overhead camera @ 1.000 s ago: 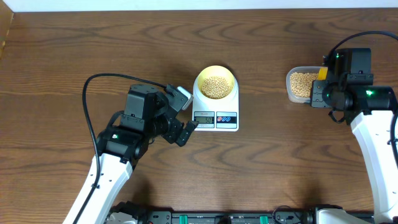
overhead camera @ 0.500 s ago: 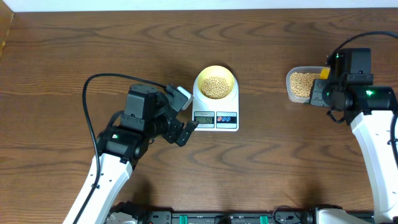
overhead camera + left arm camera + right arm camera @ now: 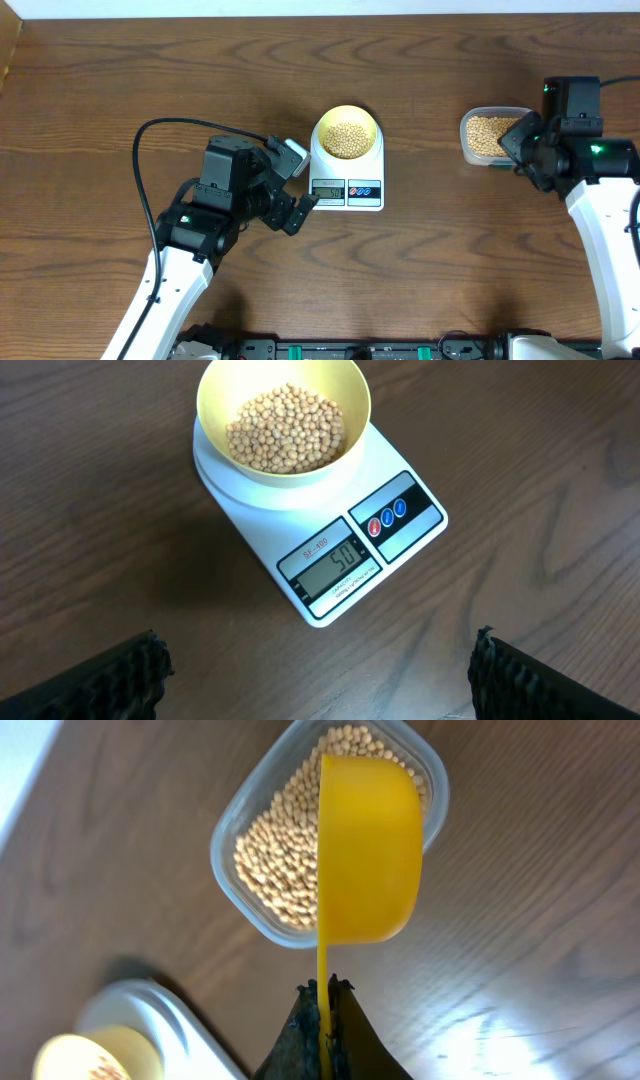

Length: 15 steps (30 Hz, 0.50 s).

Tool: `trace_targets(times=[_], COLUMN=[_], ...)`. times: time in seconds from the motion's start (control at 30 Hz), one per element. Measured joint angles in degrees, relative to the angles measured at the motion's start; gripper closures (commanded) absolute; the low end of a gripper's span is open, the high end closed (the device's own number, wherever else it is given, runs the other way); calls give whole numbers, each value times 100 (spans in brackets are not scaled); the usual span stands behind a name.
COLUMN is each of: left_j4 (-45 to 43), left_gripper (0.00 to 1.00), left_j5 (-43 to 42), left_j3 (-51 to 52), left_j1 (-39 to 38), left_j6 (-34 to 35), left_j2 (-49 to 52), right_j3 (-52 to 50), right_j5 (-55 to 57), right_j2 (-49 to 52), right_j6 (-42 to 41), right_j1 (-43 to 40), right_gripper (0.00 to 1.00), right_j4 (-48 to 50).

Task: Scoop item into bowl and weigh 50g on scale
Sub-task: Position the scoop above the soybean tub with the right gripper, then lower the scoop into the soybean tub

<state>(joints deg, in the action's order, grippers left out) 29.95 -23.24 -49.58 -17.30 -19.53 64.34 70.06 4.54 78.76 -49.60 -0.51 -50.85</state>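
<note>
Now the right claw (image 3: 322,995) pinches the yellow scoop (image 3: 368,850) by its handle, tipped sideways above the clear tub (image 3: 224,870) of beans (image 3: 280,850); the left claw (image 3: 298,183) is spread beside the scale (image 3: 250,510), which carries the bean-filled bowl (image 3: 215,400) on the tabletop (image 3: 100,560)

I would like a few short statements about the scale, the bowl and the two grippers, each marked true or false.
1. The bowl stands on the scale. True.
2. The display reads 50. True.
3. The bowl is empty. False: it holds beans.
4. The left gripper holds the yellow scoop. False: it is open and empty; the right gripper is shut on the scoop's handle.
</note>
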Motion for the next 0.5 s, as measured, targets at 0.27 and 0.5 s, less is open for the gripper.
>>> trace_targets(times=[0.27,0.5], left_j4=[0,0], left_gripper=[2,2], left_j5=[0,0], left_j3=[0,0], left_j1=[0,0], left_j6=[0,0], left_j2=[0,0], right_j3=[0,0], right_j5=[-31,-463], right_j2=[334,1062], right_j6=[-1060,-1298], right_j1=[-74,-74], right_gripper=[99,99], right_j4=[575,1088])
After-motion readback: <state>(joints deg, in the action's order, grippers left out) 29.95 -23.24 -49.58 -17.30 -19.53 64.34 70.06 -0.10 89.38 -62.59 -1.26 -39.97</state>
